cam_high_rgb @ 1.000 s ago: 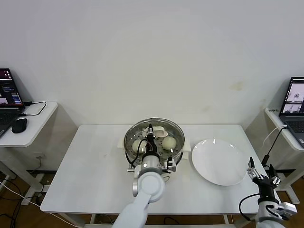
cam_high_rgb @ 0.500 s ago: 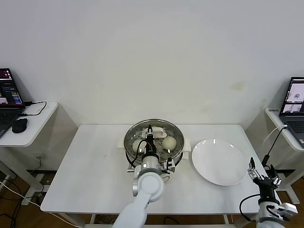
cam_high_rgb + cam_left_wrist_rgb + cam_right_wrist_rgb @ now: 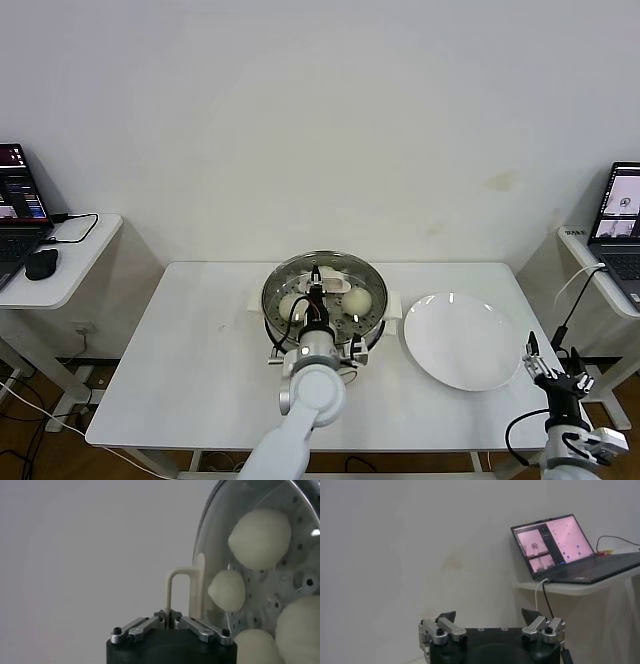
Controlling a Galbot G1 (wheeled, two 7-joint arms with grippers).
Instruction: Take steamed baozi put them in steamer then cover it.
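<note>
The steamer (image 3: 377, 312) stands mid-table on its cream base. The clear glass cover (image 3: 345, 266) lies over it, and its metal rim shows in the left wrist view (image 3: 201, 545). My left gripper (image 3: 318, 287) is shut on the cover's cream bar handle (image 3: 181, 580), with the jaws pinching one leg of it in the left wrist view (image 3: 169, 616). Steamed baozi (image 3: 357, 300) show through the glass, several of them in the left wrist view (image 3: 260, 537) on the perforated tray. My right gripper (image 3: 556, 372) is open and empty, low past the table's right front corner.
An empty flat white plate (image 3: 462, 340) lies to the right of the steamer. Side tables with laptops stand at far left (image 3: 18, 200) and far right (image 3: 620, 215); the right laptop shows in the right wrist view (image 3: 560, 542). A wall is behind the table.
My right gripper has hardly moved. The left gripper and cover have sunk slightly; the steamer shows no visible change.
</note>
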